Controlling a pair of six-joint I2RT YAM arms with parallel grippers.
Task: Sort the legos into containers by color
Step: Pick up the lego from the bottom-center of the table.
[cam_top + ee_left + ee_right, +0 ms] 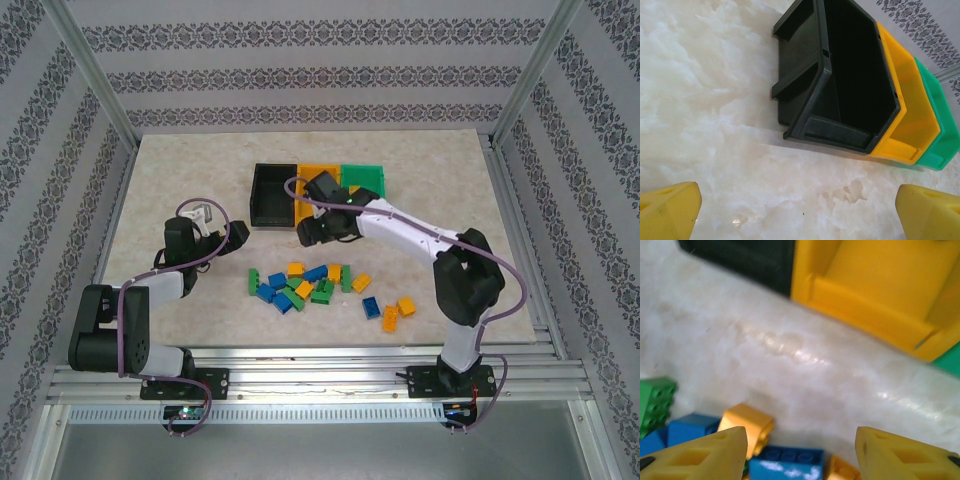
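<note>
Three containers stand in a row across the far middle of the bench [180, 170]: the black bin [270, 195] on the left, the yellow-orange bin [316, 176] in the middle and the green bin [364, 177] on the right. Their side walls touch. Each bin's long axis runs near to far, square to the row, and each opens upward. In the left wrist view the black bin's low front lip faces the camera, with the other two ranged behind it.

The legos [300, 284] lie loose on the bench nearer than the bins, in a band whose long axis runs left to right. Blue, green and yellow-orange bricks are mixed together, their long axes pointing in many directions. A blue brick [370, 307] and two yellow-orange bricks [405, 306] lie a little apart, to the right of the main cluster.

The left jaws hover over bare bench to the left of the black bin, aimed towards it. They stand wide open, yellow fingertips [670, 210] at opposite lower corners of the wrist view, with nothing between them.

The right jaws hang just in front of the yellow-orange bin, between it and the legos. They are partly open and hold nothing, and legos on the bench below show in the gap between their fingertips. Beneath them a blue lego [787, 462] lies with its long axis across the picture. An orange lego [746, 422] sits tilted beside it, and a green lego [655, 400] at the left edge has its studs facing right.
</note>
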